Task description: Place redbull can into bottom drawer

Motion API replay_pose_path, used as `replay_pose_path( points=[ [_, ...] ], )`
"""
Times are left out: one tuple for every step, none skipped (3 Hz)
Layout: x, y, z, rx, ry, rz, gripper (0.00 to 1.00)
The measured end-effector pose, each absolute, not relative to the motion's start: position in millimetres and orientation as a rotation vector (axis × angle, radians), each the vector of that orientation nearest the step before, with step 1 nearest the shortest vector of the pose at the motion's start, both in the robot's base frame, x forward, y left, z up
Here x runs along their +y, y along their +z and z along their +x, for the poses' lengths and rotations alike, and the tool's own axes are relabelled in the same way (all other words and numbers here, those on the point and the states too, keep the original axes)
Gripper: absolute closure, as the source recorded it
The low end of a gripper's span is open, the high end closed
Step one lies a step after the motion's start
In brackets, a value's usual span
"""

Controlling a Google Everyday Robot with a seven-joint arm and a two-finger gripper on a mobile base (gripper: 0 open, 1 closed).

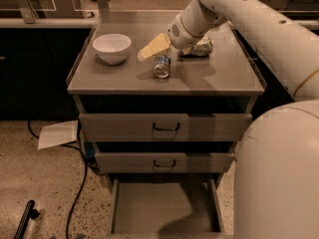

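Looks like a robotics lab or test space to me, not anyone's home. I'm standing by a grey metal three-drawer cabinet (164, 127) that's sitting on a speckled hard floor (35, 193). A black cable (77, 193) is trailing across it, and a loose sheet of paper (57, 133) is lying next to that. A big white robot arm (259, 29) is hanging over the cabinet, its gripper (153, 47) hovering just above the top. Dark benches (35, 68) are running along behind.

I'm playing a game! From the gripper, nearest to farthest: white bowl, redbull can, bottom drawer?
From the gripper above the cabinet top:
1. redbull can, right beside it.
2. white bowl, on the picture's left.
3. bottom drawer, open, lowest.
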State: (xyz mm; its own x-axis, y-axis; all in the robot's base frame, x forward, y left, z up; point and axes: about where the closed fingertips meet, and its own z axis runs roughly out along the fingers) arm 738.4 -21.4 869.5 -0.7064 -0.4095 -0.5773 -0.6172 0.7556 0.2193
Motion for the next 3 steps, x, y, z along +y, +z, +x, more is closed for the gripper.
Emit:
replay_pose_path(
  points=[
    [-15, 854, 748, 2.473, 0.538, -0.735, 0.0],
    [-9, 842, 756, 2.493, 0.52, -0.713, 0.0],
    [-4, 829, 760, 2.521, 0.485, -0.696, 0.0]
  ],
)
